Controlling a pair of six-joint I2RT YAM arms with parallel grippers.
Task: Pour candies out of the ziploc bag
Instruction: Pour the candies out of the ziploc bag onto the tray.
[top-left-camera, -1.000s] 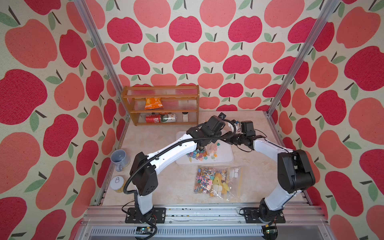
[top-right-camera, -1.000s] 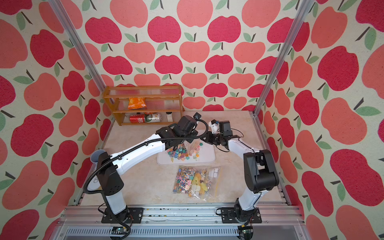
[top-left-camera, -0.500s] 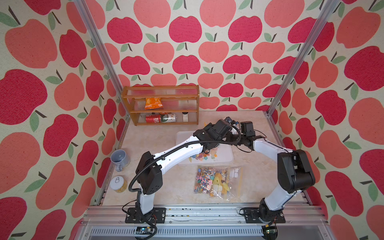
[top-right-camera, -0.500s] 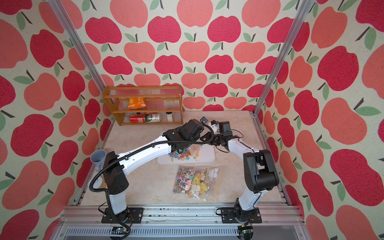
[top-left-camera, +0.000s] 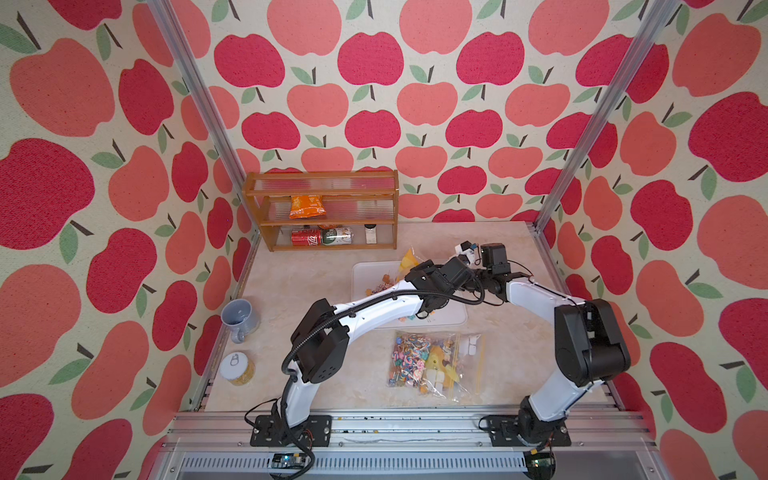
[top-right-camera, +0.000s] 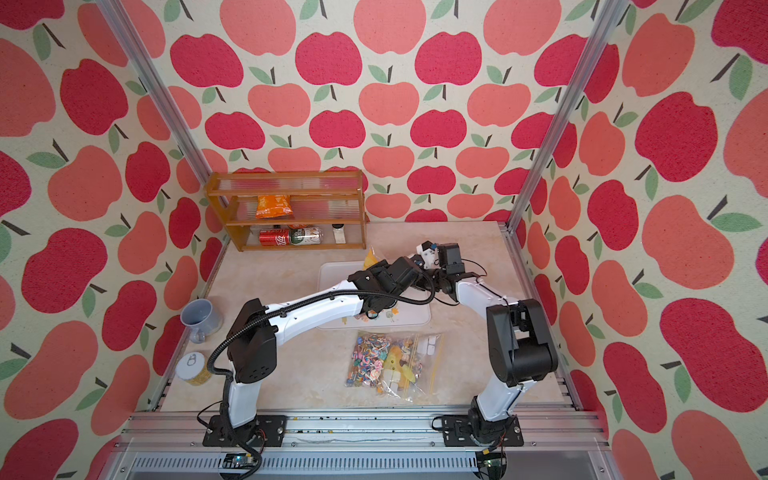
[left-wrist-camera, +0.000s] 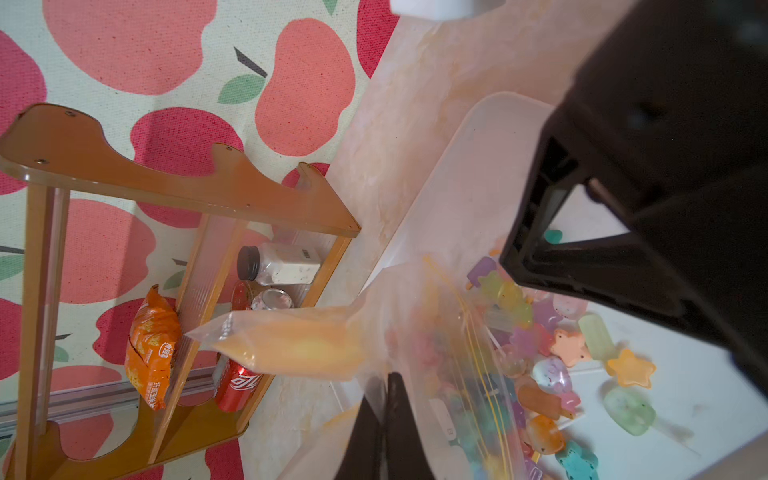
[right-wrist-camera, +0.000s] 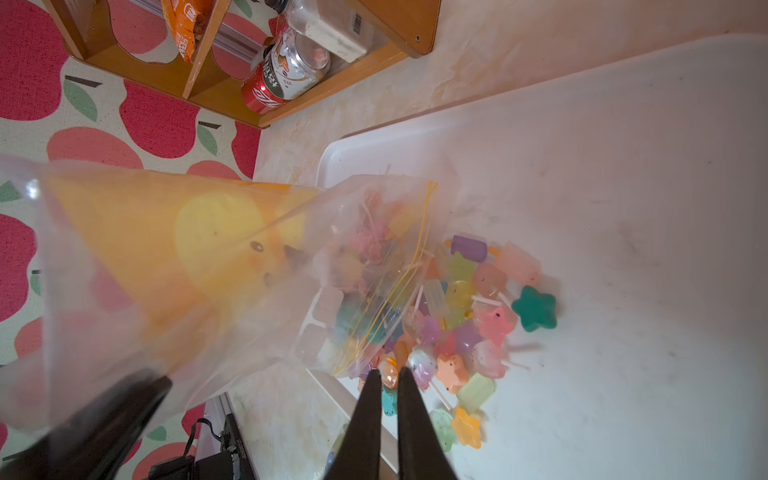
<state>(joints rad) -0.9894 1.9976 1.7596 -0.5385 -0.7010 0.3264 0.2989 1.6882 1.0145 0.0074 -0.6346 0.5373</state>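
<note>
Over the white tray (top-left-camera: 368, 270), my left gripper (left-wrist-camera: 384, 388) stands pinched on the ziploc bag (right-wrist-camera: 187, 249), held tilted with its mouth down toward the tray. Loose candies (right-wrist-camera: 469, 324) lie heaped on the tray at the bag's mouth, some inside it; a second filled bag (top-left-camera: 432, 361) lies flat on the table (top-left-camera: 316, 270) nearby.

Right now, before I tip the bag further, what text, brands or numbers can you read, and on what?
"Coca-Cola", script only partly showing: red can.
Orange snack packet: printed characters, too blurred to read.
White-green can: lettering too small to read.
Jar: barcode label, digits unreadable.
</note>
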